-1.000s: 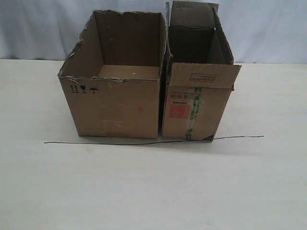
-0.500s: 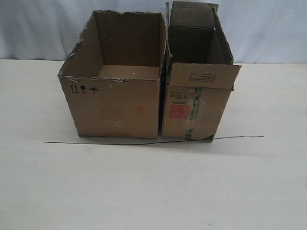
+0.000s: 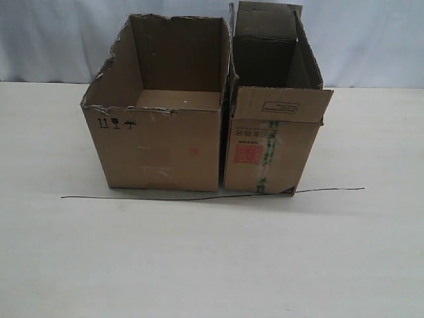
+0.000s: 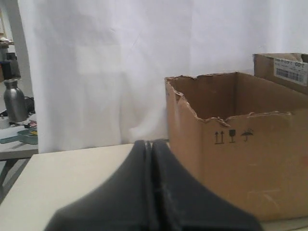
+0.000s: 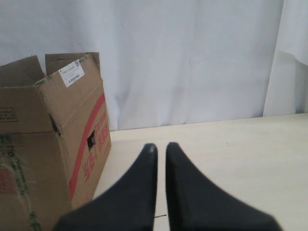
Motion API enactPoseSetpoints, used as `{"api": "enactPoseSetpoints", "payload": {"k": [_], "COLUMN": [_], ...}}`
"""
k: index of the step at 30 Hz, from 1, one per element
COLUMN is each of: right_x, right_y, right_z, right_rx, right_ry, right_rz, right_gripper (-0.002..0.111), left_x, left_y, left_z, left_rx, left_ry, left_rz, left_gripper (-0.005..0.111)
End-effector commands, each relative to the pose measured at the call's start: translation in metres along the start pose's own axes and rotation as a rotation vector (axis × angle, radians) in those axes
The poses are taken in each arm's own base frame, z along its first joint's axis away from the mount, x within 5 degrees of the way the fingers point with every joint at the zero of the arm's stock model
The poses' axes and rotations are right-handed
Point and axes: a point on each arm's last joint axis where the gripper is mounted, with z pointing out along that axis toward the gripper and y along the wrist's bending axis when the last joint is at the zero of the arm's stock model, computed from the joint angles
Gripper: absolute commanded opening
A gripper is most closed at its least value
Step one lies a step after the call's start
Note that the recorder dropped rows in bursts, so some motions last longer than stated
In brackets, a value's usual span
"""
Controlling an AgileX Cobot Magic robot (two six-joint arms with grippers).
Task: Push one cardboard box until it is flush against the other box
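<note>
Nothing has visibly shifted in the past second: the cardboard box [image 3: 159, 149] stands on the table [image 3: 212, 265] side by side with the other box [image 3: 265, 152], only a dark seam between them. The push appears complete. Left gripper [image 4: 151, 143] is closed and empty; right gripper [image 5: 158, 146] shows a thin slit, also empty. Any next move would be only the left arm settling clear of the boxes.
</note>
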Motion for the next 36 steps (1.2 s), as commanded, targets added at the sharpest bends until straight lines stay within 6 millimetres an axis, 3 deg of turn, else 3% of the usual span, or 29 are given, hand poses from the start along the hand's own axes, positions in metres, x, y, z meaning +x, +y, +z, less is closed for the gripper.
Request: {"api": "enactPoseSetpoints", "payload": {"k": [1, 36], "right_x": [0.0008, 0.0008], "right_y": [-0.0002, -0.0002], "right_z": [-0.0002, -0.0002], "right_rx": [0.002, 0.002], "right_ry": [-0.001, -0.001], "right_rz": [-0.006, -0.006], "right_gripper": [0.005, 0.005], "left_x": [-0.0007, -0.0010], "left_y": [0.0020, 0.0021], "left_z": [-0.0002, -0.0002], "left_rx": [-0.037, -0.040], "left_ry": [-0.018, -0.021], "left_rz": [-0.020, -0.034], "left_gripper": [0.000, 0.000]}}
